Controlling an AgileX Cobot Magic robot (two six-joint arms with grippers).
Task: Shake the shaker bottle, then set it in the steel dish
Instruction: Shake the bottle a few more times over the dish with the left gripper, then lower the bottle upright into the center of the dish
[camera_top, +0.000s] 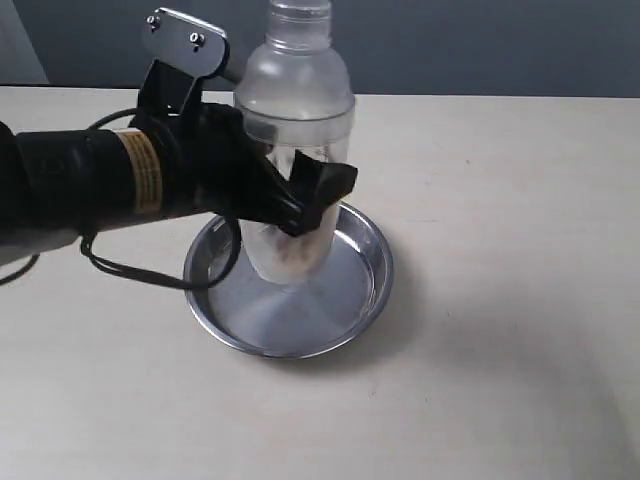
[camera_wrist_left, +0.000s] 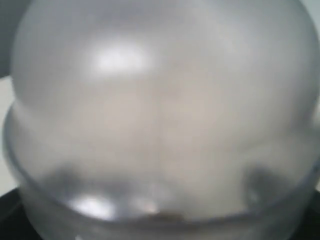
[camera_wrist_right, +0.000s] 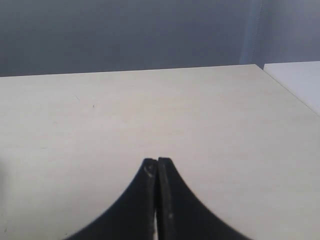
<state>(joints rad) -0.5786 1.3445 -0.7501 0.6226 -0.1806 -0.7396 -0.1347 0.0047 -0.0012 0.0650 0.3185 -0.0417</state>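
Left gripper (camera_top: 298, 195) clamps the bottle (camera_top: 296, 100) at its body; the plastic looks light, stiff, perhaps slippery, so below the shoulder seems best.

Quick count: just one shaker bottle (camera_top: 297, 100), one steel dish (camera_top: 340, 305) and one bench (camera_top: 500, 200). Two hands in total: the left hand (camera_top: 300, 175) in the outside view, the right hand (camera_wrist_right: 158, 165) only on its own wrist camera.
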